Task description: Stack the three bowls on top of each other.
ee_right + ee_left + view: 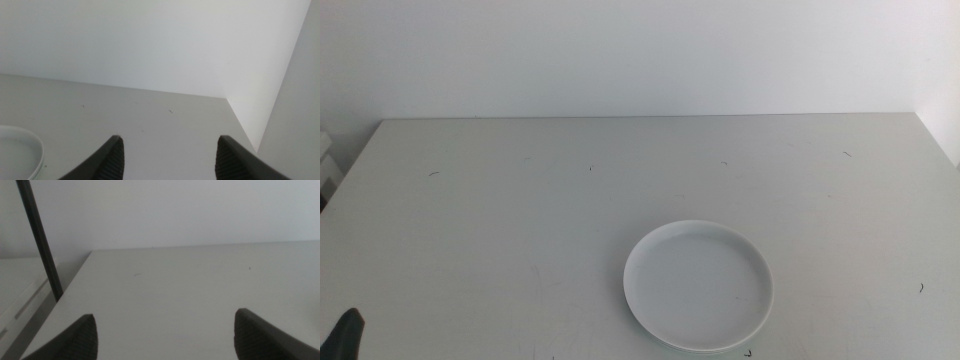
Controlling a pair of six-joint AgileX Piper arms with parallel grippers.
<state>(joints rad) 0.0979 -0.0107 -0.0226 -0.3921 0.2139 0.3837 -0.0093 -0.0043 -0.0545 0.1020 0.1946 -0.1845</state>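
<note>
Here, going from the left side, the left hand (346,332) shows only as a dark tip at the bottom-left corner of the middle view, held above the desk and waiting well apart from any dish. In its own wrist view the left hand (165,335) has its two dark jaws spread wide with nothing between them, over bare desk. A dark upright pole (41,240) stands just off the desk's edge there.

The pale grey desk (520,200) carries little: a few tiny dark specks and, right of centre toward the near edge, one shallow round white plastic bowl (698,286) with a low upright rim, sitting flat and upright. Only this one dish is plainly visible. A faint second edge seems to show under its near rim, which may mean other dishes lie beneath it, but I cannot tell for sure; no mint green or grey one can be made out.

It looks light, stiff and smooth, so probably slippery under hard jaws and unlikely to be harmed by a gentle squeeze. The rim seems the only sensible hold: one jaw inside, one outside, pinching the low wall. A flat grip from above would likely slide off.

Furthest right, the right hand (169,155) is out of the middle view. Its wrist view shows the jaws partly open and empty, with the white bowl (17,152) near, off to one side.
</note>
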